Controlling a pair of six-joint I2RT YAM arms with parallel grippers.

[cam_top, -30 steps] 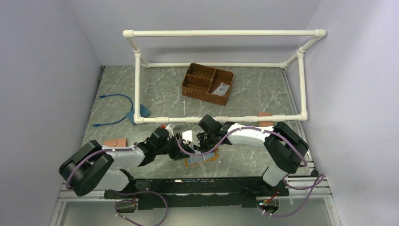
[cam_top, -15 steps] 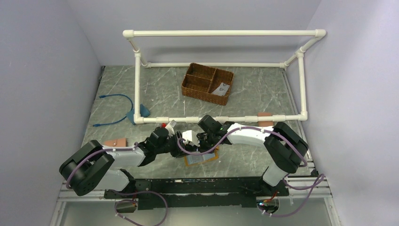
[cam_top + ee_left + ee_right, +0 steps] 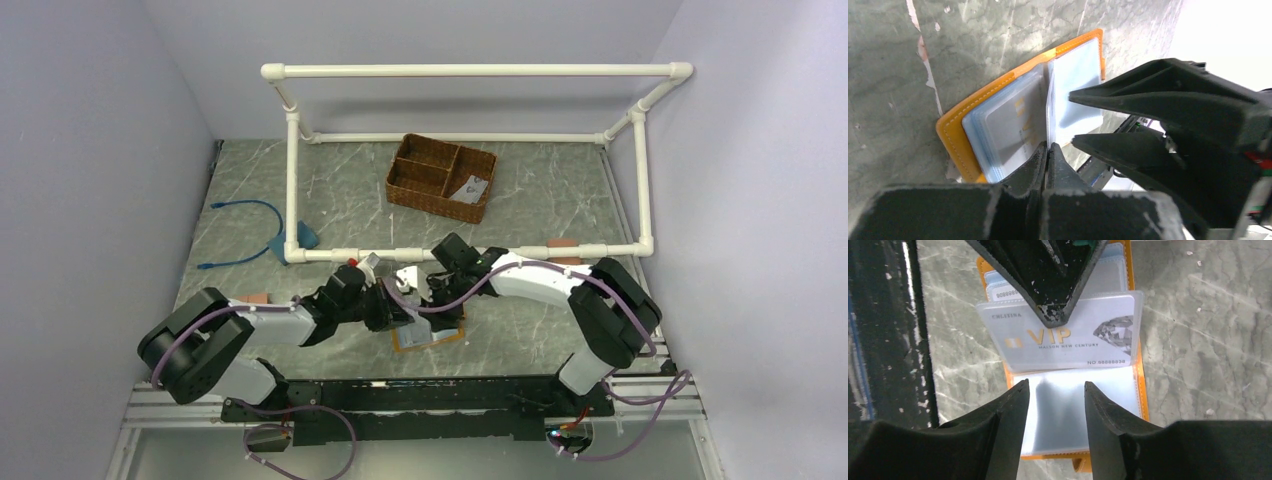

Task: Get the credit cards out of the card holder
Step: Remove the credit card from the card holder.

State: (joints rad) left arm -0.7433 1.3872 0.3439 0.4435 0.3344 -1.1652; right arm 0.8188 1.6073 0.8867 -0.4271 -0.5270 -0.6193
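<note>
While a second ago the left arm sat further back, from above it now reaches in, its forearm covering most of the salmon wallet (image 3: 258, 297); the left gripper (image 3: 392, 312) and right gripper (image 3: 428, 298) meet over the card holder (image 3: 442, 338), which lies open on the table (image 3: 540, 330) just ahead of the arm bases, where it lay before; the right arm has drawn nearer the pipe frame (image 3: 470, 252); bare stone runs right of the holder and, past the rail, up to the basket (image 3: 442, 178).

From the left wrist, the left fingers are pressed together on the edge of the clear sleeve carrying the VIP card (image 3: 1015, 122); the right gripper's fingers stand apart just beside it, over a pale-blue leaf; bare marble borders the holder's orange rim.

From the right wrist, the right fingers are parted with nothing between them; the VIP card tilts up at the left gripper's tip; a second card (image 3: 1000, 291) peeks behind; marble lies bare on one side, the dark base rail (image 3: 893, 340) on the other.
</note>
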